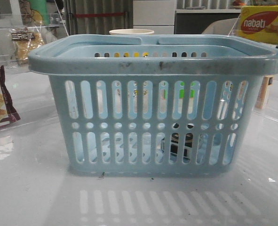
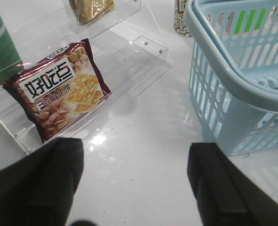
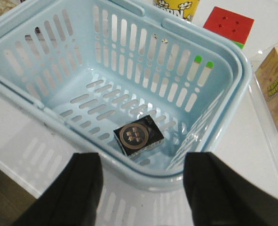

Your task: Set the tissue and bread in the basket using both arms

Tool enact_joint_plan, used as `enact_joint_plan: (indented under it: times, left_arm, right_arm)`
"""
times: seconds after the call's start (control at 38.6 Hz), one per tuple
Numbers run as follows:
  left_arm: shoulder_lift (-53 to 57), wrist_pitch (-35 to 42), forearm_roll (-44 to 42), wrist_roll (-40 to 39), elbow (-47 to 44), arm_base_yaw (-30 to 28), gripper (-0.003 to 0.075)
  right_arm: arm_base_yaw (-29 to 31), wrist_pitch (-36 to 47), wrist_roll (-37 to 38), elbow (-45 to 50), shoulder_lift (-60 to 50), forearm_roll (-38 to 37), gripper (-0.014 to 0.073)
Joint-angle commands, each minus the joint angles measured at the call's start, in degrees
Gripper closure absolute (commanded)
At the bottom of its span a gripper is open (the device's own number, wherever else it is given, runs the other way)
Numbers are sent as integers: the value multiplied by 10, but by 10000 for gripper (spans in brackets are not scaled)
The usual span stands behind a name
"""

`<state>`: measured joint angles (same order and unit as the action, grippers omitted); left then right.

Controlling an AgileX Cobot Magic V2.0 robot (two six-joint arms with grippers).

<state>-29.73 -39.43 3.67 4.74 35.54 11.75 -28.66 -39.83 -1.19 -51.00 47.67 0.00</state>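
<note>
The pale-blue basket stands mid-table and also shows in the left wrist view and the right wrist view. The tissue, a small black pack with a round emblem, lies flat on the basket floor; through the slots it shows dark in the front view. The bread, a clear bag of golden bread, lies on a clear shelf at the far left, and its lower part shows in the left wrist view. My left gripper is open and empty over bare table left of the basket. My right gripper is open and empty above the basket's rim.
A maroon-edged cracker bag leans on a clear acrylic stand left of the basket. A green bottle stands beside it. A popcorn cup is behind the basket. A red cube and a small carton are to its right.
</note>
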Motion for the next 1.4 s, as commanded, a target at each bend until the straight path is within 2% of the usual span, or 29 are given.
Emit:
enact_joint_plan:
  times: [0.0,0.16,0.31,0.85,1.06,1.37]
  left_arm:
    - [-7,45,6,1,16,5,195]
    - [-7,45,6,1,16,5,195]
    - [-7,79,6,1,16,5,195]
    - [-35,97,10,1,18,5,182]
    - [-131,94,7,1,56,5,63]
    - [-345,95,-76,1,181,4,66]
  right_arm:
    - [0,26,-3,21,-60,-9,108]
    - [0,12,-3,89,-163,-9,108]
    - [0,12,-3,136,-228,-9,108]
    - [0,-1,-3,142,-236,-9,108]
    - [0,-1,-3,142,-236,-9,108]
    - [0,-1,-3,142,-236,-9,108]
